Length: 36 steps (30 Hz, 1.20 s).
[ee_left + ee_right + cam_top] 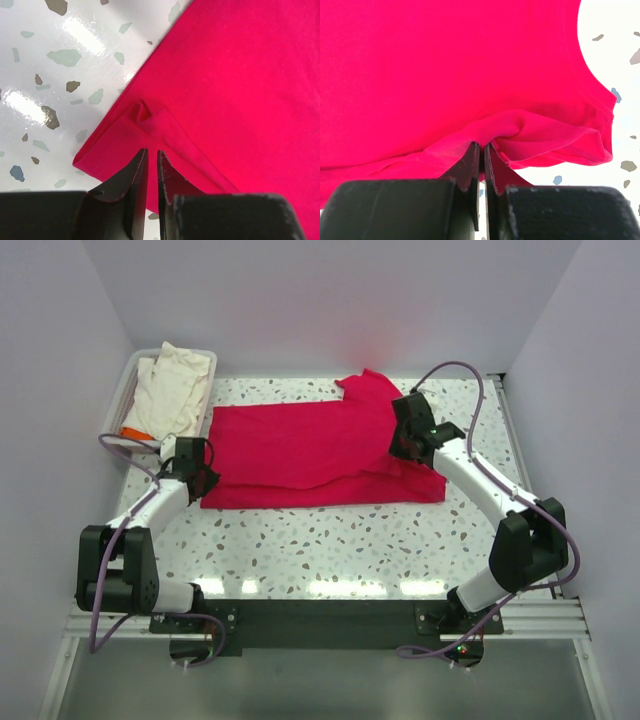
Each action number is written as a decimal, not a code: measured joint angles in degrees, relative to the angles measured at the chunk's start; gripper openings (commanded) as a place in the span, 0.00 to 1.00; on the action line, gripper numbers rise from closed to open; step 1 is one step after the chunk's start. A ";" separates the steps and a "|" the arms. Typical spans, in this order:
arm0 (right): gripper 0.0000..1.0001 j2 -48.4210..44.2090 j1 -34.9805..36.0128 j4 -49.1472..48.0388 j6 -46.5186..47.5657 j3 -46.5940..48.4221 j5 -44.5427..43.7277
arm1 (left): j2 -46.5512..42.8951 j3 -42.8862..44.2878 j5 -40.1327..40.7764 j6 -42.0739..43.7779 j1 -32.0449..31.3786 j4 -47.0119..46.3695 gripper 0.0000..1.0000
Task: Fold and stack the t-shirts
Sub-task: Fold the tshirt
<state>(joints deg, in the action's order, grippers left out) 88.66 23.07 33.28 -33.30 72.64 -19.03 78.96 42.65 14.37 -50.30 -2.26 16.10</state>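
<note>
Right gripper clamps a fold of the red t-shirt; left gripper, barely apart near the table's left edge, hides any grip.

Bright overhead lt, glare on table

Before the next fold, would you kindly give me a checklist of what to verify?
1. Right hand pinching the red t-shirt: ok.
2. Left hand gripping the near-left corner: cannot tell.
3. Shirt flat: not ok, bunched at the right hand.
4. Table in front of the shirt bare: ok.
5. Cream t-shirt apart, in the tray: ok.
</note>
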 measured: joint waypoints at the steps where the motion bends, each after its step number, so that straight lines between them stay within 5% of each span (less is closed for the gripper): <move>1: 0.00 0.00 -0.15 0.00 0.00 0.02 0.00 | 0.00 0.17 0.07 0.00 0.00 0.02 0.17; 7: 0.00 0.07 -0.79 -0.42 0.00 0.02 0.07 | 0.11 0.85 0.83 0.13 0.00 0.24 0.16; 14: 0.00 1.05 -1.03 -1.22 0.11 0.44 0.57 | 2.99 2.03 1.14 0.48 0.02 0.28 0.51; 17: 0.00 1.18 -1.01 -1.42 0.13 0.44 0.85 | 5.60 3.30 1.60 0.59 0.02 0.48 0.57; 24: 0.00 1.29 -1.01 -2.38 0.15 0.42 2.19 | 11.50 9.73 3.54 1.70 0.02 0.83 0.57; 36: 0.00 1.97 -1.03 -3.69 0.15 0.00 3.52 | 17.35 14.14 5.55 1.97 0.02 1.77 0.44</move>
<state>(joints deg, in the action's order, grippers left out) 90.63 22.04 29.58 -33.15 72.64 -15.51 96.31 56.80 19.92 -48.34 -2.24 17.87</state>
